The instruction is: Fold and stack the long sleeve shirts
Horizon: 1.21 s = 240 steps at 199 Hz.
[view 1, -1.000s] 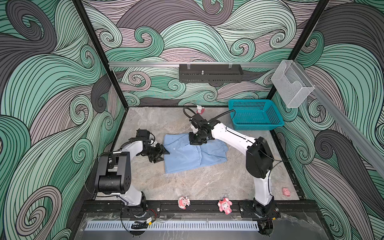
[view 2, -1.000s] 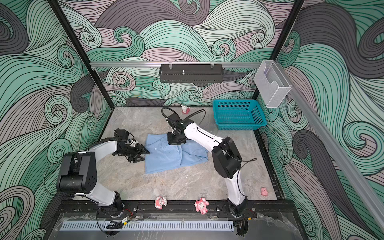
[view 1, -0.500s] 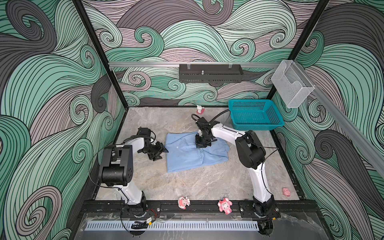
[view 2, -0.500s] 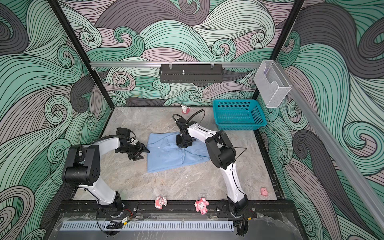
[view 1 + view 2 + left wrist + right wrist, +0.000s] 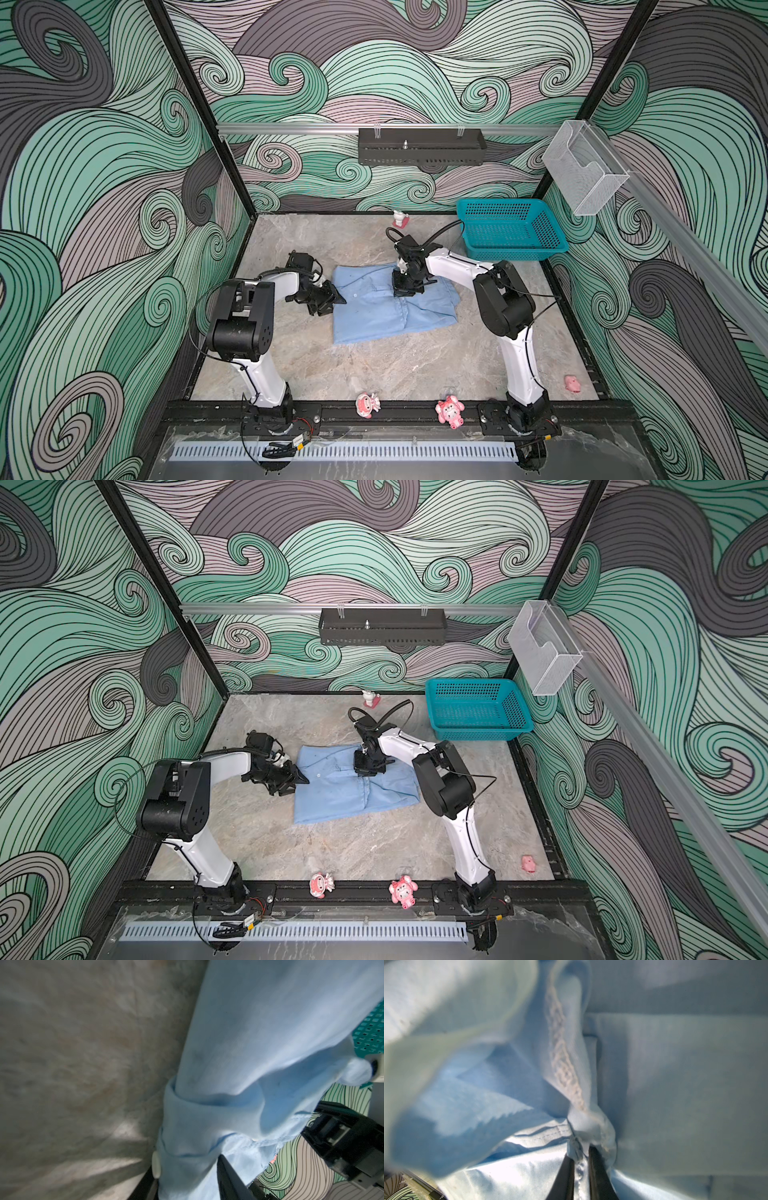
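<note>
One long sleeve shirt (image 5: pixel 390 311) (image 5: pixel 353 796) lies partly folded and light blue in the middle of the marble table in both top views. My left gripper (image 5: pixel 332 297) (image 5: pixel 296 780) is at the shirt's left edge. The left wrist view shows its jaws (image 5: pixel 187 1165) closed round a thick fold of the fabric beside a white button (image 5: pixel 155 1164). My right gripper (image 5: pixel 402 289) (image 5: pixel 365 769) points down on the shirt's upper middle. In the right wrist view it (image 5: pixel 580 1152) is shut on a pinched seam of the cloth.
A teal basket (image 5: pixel 511 232) (image 5: pixel 478 708) stands at the back right. Small pink figurines (image 5: pixel 367 405) (image 5: pixel 450 410) (image 5: pixel 571 383) sit along the front edge, and another (image 5: pixel 400 218) stands at the back. A clear holder (image 5: pixel 582 170) hangs on the right wall.
My left gripper slid right onto the shirt's left edge and its jaws narrowed on the fabric. My right arm folded in, its gripper moving slightly toward the front, still pinching the shirt.
</note>
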Tool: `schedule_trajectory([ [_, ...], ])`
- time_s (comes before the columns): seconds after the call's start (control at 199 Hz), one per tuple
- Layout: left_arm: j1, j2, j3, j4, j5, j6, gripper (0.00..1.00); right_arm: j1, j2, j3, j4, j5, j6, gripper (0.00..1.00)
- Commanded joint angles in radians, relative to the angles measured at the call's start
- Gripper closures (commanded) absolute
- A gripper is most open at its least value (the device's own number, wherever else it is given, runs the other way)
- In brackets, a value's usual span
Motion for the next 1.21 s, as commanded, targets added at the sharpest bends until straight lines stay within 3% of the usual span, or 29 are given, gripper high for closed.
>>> schedule_trajectory([
  [0.0, -0.008, 0.094, -0.045, -0.019, -0.124, 0.007, 0.61, -0.002, -0.004, -0.030, -0.067, -0.006, -0.014, 0.84],
  [0.226, -0.007, 0.007, -0.023, -0.007, -0.160, 0.016, 1.00, 0.024, -0.010, -0.062, -0.002, -0.076, 0.042, 0.85],
  [0.669, -0.016, -0.301, 0.129, -0.341, -0.306, 0.165, 1.00, 0.152, -0.041, -0.157, 0.267, -0.054, 0.306, 0.93],
  [0.81, -0.097, -0.354, 0.182, -0.397, -0.320, 0.173, 1.00, 0.174, -0.032, -0.163, 0.315, -0.057, 0.368, 0.93],
  [1.011, -0.304, -0.312, 0.222, -0.378, -0.282, 0.053, 1.00, 0.174, -0.043, -0.199, 0.409, -0.064, 0.418, 0.93],
  [1.202, -0.395, -0.236, 0.130, -0.171, -0.192, -0.128, 1.00, 0.162, -0.071, -0.286, 0.544, -0.100, 0.475, 0.93],
])
